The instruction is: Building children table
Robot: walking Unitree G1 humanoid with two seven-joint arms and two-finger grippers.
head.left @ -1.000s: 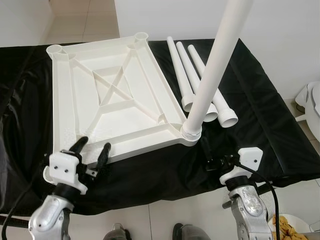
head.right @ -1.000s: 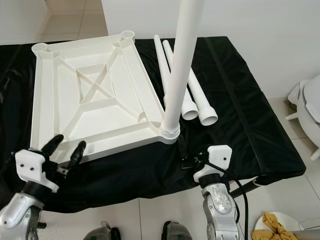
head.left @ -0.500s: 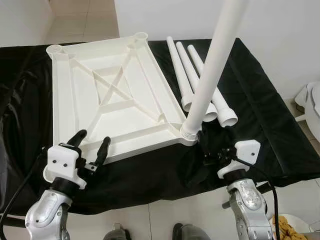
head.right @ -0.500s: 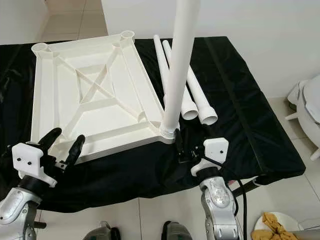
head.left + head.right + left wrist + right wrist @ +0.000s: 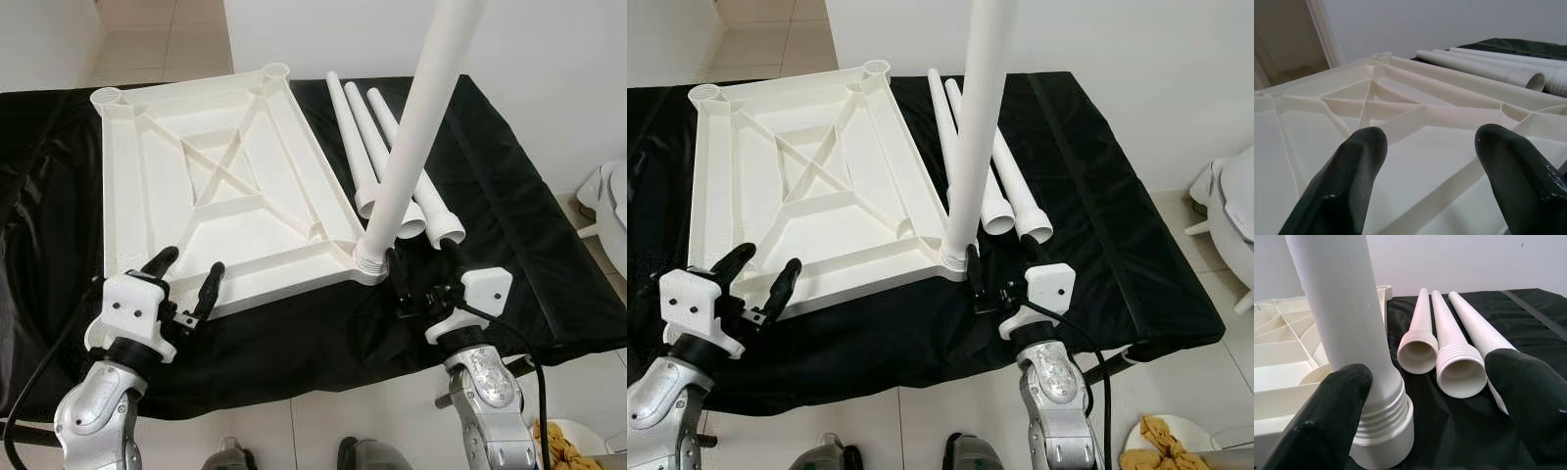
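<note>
A white plastic tabletop (image 5: pixel 157 176) lies upside down on a black-covered table. One white leg (image 5: pixel 416 137) stands upright, screwed into its near right corner socket (image 5: pixel 1383 431). Three loose legs (image 5: pixel 377 147) lie side by side to the right, threaded ends (image 5: pixel 1462 374) toward me. My left gripper (image 5: pixel 192 264) is open at the tabletop's near left edge, fingers (image 5: pixel 1359 161) over the ribbed underside. My right gripper (image 5: pixel 1000 258) is open, one finger (image 5: pixel 1334 416) beside the upright leg's base, the other near the loose legs. Neither holds anything.
The black cloth (image 5: pixel 509 215) covers the whole table and hangs over its front edge. A white rounded object (image 5: pixel 612 206) stands on the floor at the right, with a yellow cloth (image 5: pixel 568 446) below it. My feet (image 5: pixel 294 455) show on the tiled floor.
Both grippers have moved forward. The left one now reaches the tabletop's near edge. The right one has come up beside the base of the upright leg.
</note>
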